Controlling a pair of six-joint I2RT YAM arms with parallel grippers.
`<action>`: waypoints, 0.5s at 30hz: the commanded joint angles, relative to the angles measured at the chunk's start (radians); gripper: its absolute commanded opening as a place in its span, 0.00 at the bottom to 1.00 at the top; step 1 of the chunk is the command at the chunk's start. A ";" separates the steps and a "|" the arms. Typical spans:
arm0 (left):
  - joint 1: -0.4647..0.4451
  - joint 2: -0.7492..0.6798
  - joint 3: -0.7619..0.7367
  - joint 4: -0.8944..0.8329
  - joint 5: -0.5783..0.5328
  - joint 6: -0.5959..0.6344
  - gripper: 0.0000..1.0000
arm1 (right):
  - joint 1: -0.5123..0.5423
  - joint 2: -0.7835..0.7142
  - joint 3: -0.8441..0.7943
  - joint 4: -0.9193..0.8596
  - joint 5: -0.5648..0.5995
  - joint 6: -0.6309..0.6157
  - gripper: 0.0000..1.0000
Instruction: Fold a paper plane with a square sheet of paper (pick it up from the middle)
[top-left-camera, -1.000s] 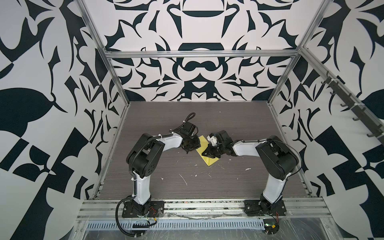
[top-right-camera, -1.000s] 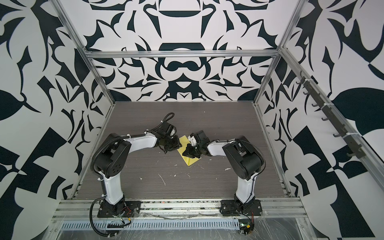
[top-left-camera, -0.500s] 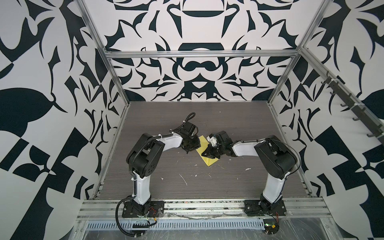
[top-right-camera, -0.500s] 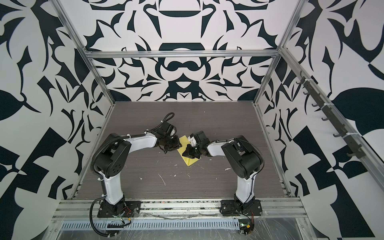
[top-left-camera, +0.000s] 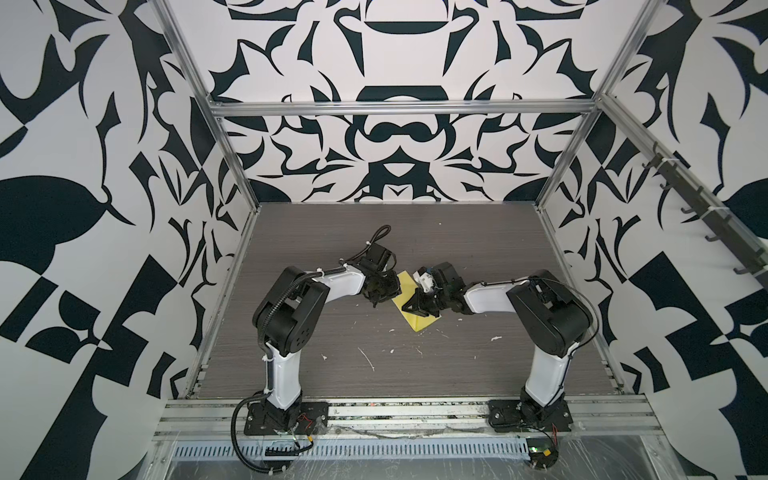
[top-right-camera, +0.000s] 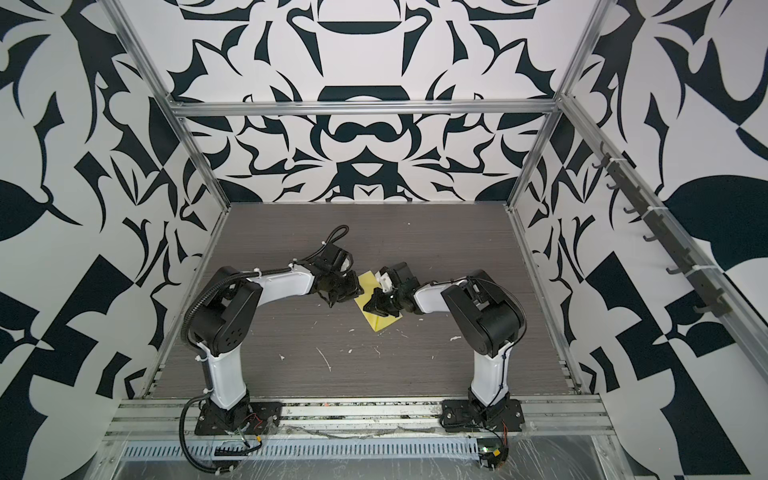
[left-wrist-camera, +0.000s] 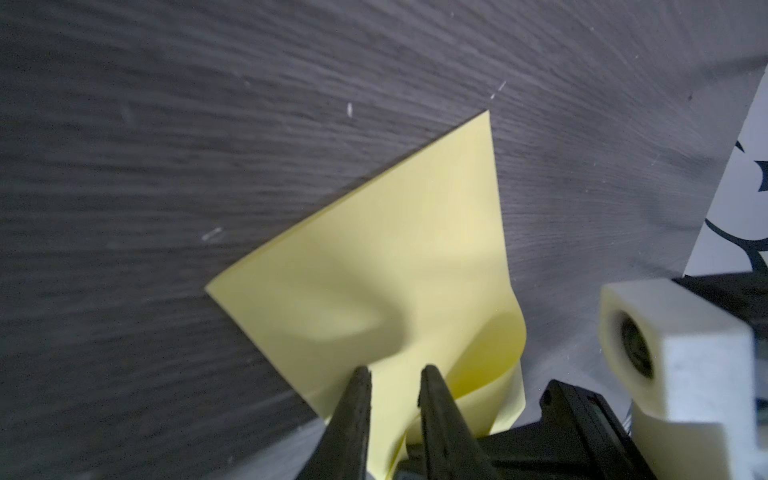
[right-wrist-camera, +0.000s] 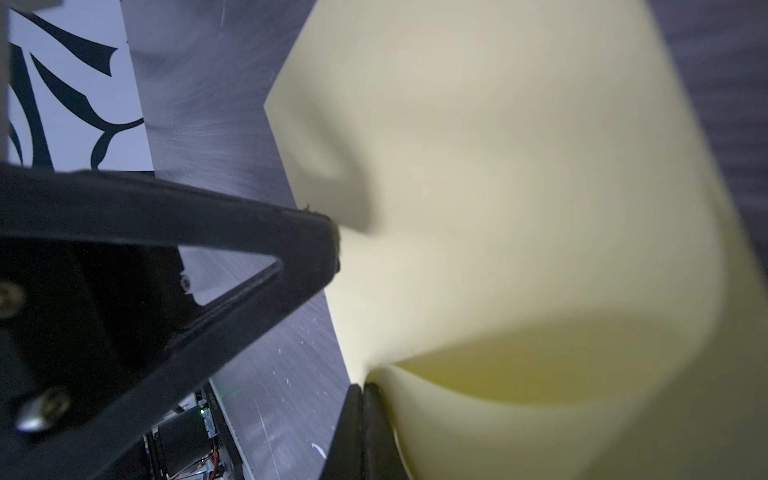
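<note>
Looking at both top views, the square sheet of paper (top-left-camera: 417, 322) lies mid-fold at the middle of the table (top-left-camera: 415, 241), with the left gripper (top-left-camera: 379, 300) and right gripper (top-left-camera: 411, 309) on it. Left wrist: jaws slightly apart, tips pinning the sheet (left-wrist-camera: 395, 232). Right wrist: jaws clamped on the sheet's curled-up edge. The next move probably needs that edge carried over and creased flat.
</note>
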 joint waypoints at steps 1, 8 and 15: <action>0.003 0.030 0.003 -0.063 -0.025 0.007 0.25 | 0.005 0.003 -0.009 0.020 0.007 0.002 0.06; 0.003 0.030 0.001 -0.066 -0.027 0.007 0.25 | 0.005 0.001 -0.018 0.025 0.028 0.005 0.06; 0.003 0.028 0.001 -0.066 -0.028 0.007 0.25 | 0.004 0.006 -0.025 0.025 0.038 0.012 0.06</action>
